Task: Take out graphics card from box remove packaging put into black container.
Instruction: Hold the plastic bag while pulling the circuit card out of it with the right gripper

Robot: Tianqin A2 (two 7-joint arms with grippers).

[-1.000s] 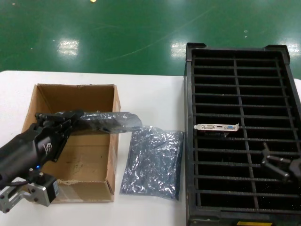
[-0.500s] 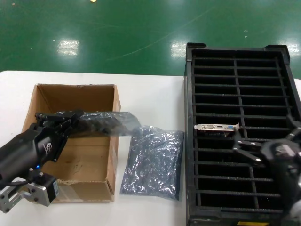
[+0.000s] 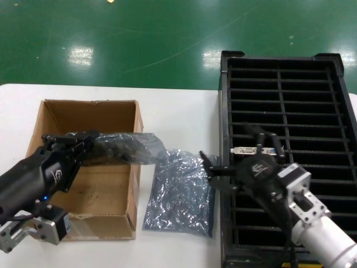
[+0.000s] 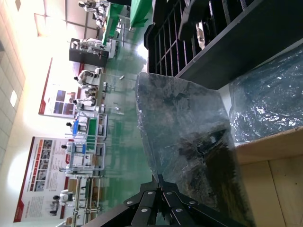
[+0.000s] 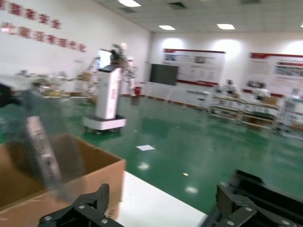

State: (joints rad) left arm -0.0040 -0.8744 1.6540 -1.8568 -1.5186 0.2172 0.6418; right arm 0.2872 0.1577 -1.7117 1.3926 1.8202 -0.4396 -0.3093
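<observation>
**Bagged card being held over the box while the right arm is reaching in**

The left pincer [image 3: 83,139] is clamping one end of the packaging [image 3: 125,146], a crinkled, shiny grey-silver bag with a dark flat graphics card [image 4: 201,146] showing dimly through it. The bagged card is hanging level above the open brown corrugated box [image 3: 92,120], its free end sticking out past the box's right wall. The right pincer [image 3: 234,159] is moving with its fingers spread wide and gripping nothing, at the black container's [image 3: 334,72] left edge, pointing toward that free end.

The step in hand looks like unwrapping: the card is out of the box but not yet out of its bag. The next move probably calls for the right pincer to close on the loose end so the bag can be drawn off; the slick film may slip.

An empty crumpled bag [image 3: 181,192] is lying on the white bench [image 3: 178,111] between box and container. One bare card [image 3: 257,151], silver bracket up, is standing in a narrow slot of the rigid, gridded crate.
</observation>
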